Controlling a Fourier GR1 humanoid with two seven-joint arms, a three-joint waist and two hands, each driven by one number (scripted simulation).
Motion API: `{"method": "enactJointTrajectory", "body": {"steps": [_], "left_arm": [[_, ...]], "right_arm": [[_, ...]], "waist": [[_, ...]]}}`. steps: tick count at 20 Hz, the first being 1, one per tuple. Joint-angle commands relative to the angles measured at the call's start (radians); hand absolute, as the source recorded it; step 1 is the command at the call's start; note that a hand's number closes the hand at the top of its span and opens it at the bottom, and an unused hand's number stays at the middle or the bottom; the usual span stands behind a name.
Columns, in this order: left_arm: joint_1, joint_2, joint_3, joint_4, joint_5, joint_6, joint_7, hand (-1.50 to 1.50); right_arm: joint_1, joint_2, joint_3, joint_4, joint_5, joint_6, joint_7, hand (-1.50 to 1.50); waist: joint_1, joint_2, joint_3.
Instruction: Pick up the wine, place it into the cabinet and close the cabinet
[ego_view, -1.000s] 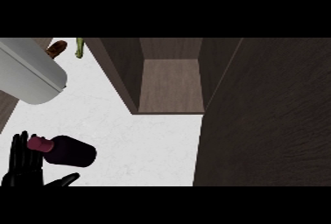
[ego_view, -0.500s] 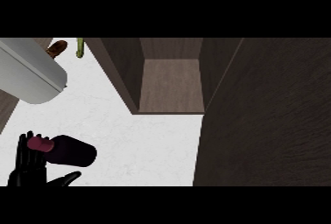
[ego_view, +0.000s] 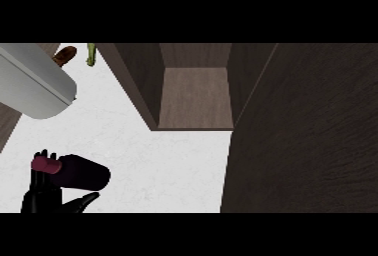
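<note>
Standing at the lower left of the head view is the wine bottle (ego_view: 80, 172), dark body seen from above with its reddish cap (ego_view: 46, 164) showing to the left, and it sits right against the one black robot hand (ego_view: 46, 199) in shot. That hand shows at the view's left, so I take it for the left one, fingers reaching up behind the cap and the thumb splayed out under the body. Looks like it is still open beside the bottle, though whether the fingers are just touching it is hard to call from here; I'd say the hold is not on yet. The right robot hand is nowhere to be seen.

Around the bottle, the pale worktop (ego_view: 162, 165) stretches up towards the cabinet (ego_view: 196, 95), which stands open, its brown inner floor showing between dark side walls. The big dark panel (ego_view: 303, 140) filling the right side reads as its open door. Upper left there's a grey cylinder (ego_view: 33, 90) slanting across, probably an object standing on the worktop, with a small brown item (ego_view: 65, 54) and a green one (ego_view: 91, 54) beyond it, too small to name.

So we're in the grasp step, by my reckoning: bottle not yet in hand, cabinet well apart from it. Next move calls for closing the fingers round the bottle, then lifting it up and right across the worktop into that opening, keeping clear of the near side wall, then letting go and swinging the door shut.
</note>
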Motion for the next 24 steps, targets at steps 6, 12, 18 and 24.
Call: {"method": "enactJointTrajectory", "body": {"steps": [6,12,18,24], "left_arm": [[-0.079,0.000,0.003,0.151,0.000,-0.026,-0.058,-1.50],[-0.077,0.013,0.013,0.122,0.044,-0.057,-0.036,-1.50],[-0.164,0.020,0.019,0.261,0.065,-0.135,-0.112,1.50],[-0.155,0.012,-0.049,0.296,-0.032,-0.144,-0.205,1.50]], "right_arm": [[0.024,-0.010,0.001,-0.110,-0.026,0.017,0.026,-1.50],[-0.048,-0.011,-0.046,-0.102,-0.050,-0.014,0.082,-1.50],[0.040,-0.021,-0.065,-0.121,-0.095,0.019,0.020,-1.50],[-0.019,-0.012,-0.039,-0.096,-0.051,-0.006,0.065,-1.50]], "waist": [[0.001,0.000,0.000],[0.004,0.000,0.000],[-0.003,0.000,0.000],[0.001,0.000,0.000]]}}
